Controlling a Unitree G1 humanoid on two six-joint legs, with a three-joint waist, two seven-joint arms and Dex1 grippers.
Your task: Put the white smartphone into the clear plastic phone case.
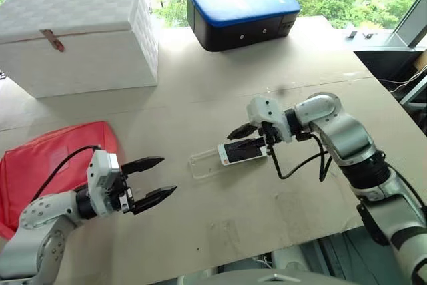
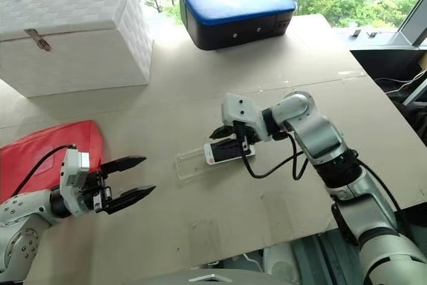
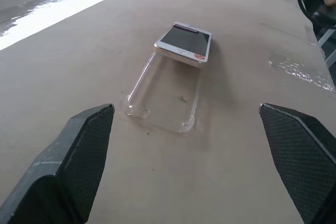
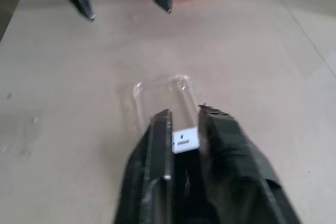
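Clear plastic phone case (image 3: 164, 95) lies on the table, the white smartphone (image 3: 185, 43) half seated in one end; right gripper (image 1: 257, 137) hovers closed and empty above it, left gripper (image 1: 155, 181) wide open. Next, seemingly: pressing the phone fully home.

**Count of things on the desk**

One white smartphone (image 1: 243, 151) and one clear plastic phone case (image 1: 204, 163) lie near the middle of the desk (image 1: 280, 218). One red pouch (image 1: 47, 165) sits at the left edge. Two boxes stand along the far edge: one white woven box (image 1: 80, 35) toward the far left corner and one black box with a blue lid (image 1: 241, 13) beside it. Two grippers are over the desk: one left gripper (image 1: 159, 178) and one right gripper (image 1: 248, 135). That makes five loose things and two grippers.
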